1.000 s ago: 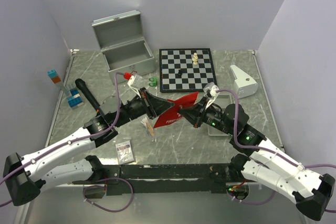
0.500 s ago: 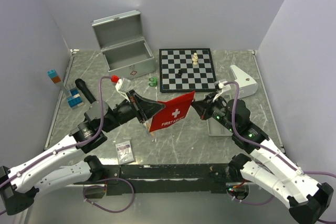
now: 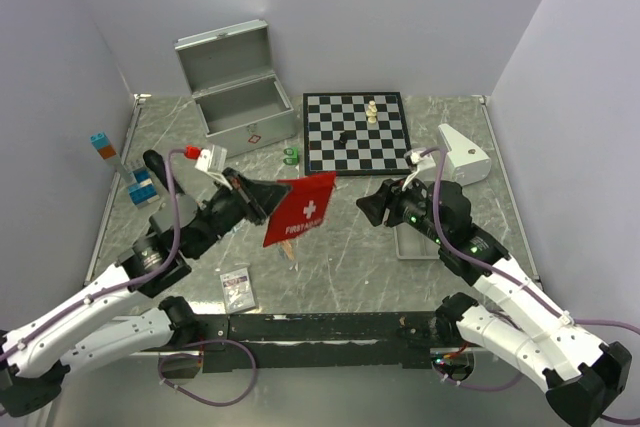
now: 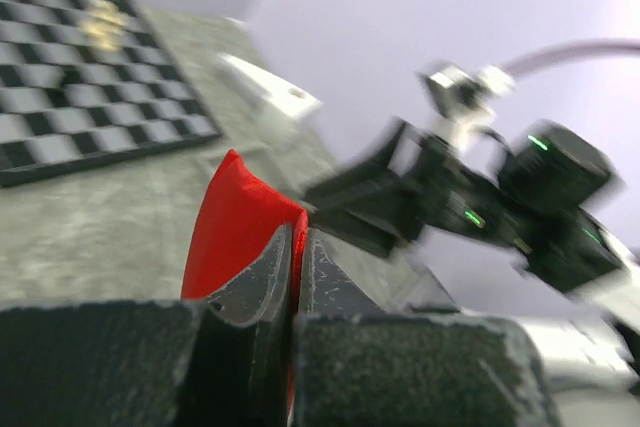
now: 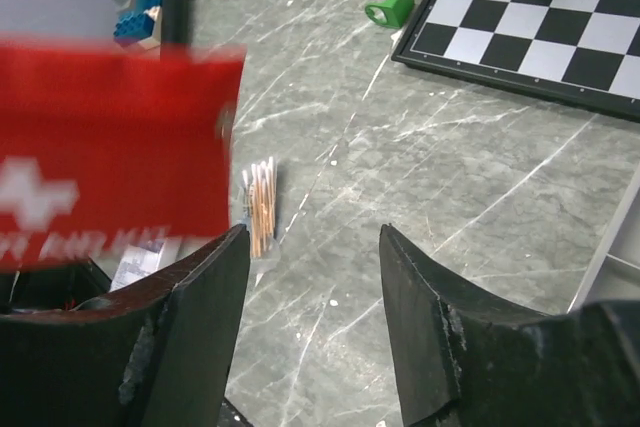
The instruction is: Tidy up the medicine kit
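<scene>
My left hand [image 3: 265, 197] is clenched on the left edge of the flat red white-cross pouch [image 3: 303, 209]. It holds the pouch tilted, up off the marble worktop [image 3: 350, 267], with the cross facing the near edge. My right hand [image 3: 366, 207] is released, its fingers spread with nothing between them, and it sits apart from the pouch's right edge. The silver metal case [image 3: 240, 132] stands at the far left of the worktop with its lid up. It is well apart from the pouch and beside the chessboard [image 3: 355, 132]. Under the pouch, a small bundle of wooden sticks [image 5: 262, 207] lies on the worktop.
</scene>
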Tool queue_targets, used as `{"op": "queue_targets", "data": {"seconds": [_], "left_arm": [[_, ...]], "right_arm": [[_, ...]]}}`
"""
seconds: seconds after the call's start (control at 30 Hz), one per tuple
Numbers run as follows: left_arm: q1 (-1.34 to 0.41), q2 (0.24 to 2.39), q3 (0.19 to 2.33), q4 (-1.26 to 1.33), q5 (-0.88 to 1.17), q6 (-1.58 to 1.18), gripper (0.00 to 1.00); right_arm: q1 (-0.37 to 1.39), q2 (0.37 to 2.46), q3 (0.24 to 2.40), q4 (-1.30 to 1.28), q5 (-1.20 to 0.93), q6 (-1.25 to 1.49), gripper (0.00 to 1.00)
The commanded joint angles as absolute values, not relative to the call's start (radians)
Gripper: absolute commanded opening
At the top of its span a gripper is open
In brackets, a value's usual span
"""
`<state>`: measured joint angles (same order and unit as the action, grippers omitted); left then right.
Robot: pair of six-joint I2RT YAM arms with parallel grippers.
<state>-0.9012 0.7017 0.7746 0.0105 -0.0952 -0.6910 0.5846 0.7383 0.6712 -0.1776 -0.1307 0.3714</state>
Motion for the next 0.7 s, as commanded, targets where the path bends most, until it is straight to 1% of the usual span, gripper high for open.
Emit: {"op": "queue_targets", "data": {"seconds": [0.0,0.1,0.17,0.27,0.47,0.6,0.67], "left_arm": [[-0.887,0.791,0.894,-0.04,-0.365,-0.632,0.01],[-0.792,0.934,1.012,-0.086,-0.385,-0.607,0.01],[-0.671,1.032,1.104,-0.132,-0.329,-0.63,0.01],[-0.533,1.162,1.213,-0.112,-0.284,-0.621,0.01],[-0.359,1.425,1.429,-0.071,-0.209,-0.606,0.01],[-0.275,1.522,1.476,0.036,-0.12,-0.629,0.01],[-0.264,1.554,1.506,0.08,-0.072,-0.629,0.01]], "right_arm": [[0.581,0.735,0.724,-0.202,-0.159,0.351,0.62],[0.581,0.729,0.723,-0.215,-0.175,0.35,0.62],[0.581,0.721,0.713,-0.216,-0.189,0.351,0.62],[0.583,0.709,0.695,-0.212,-0.209,0.368,0.62],[0.587,0.718,0.68,-0.236,-0.271,0.411,0.6],[0.594,0.69,0.672,-0.252,-0.275,0.407,0.6],[0.594,0.675,0.66,-0.249,-0.272,0.41,0.6]]}}
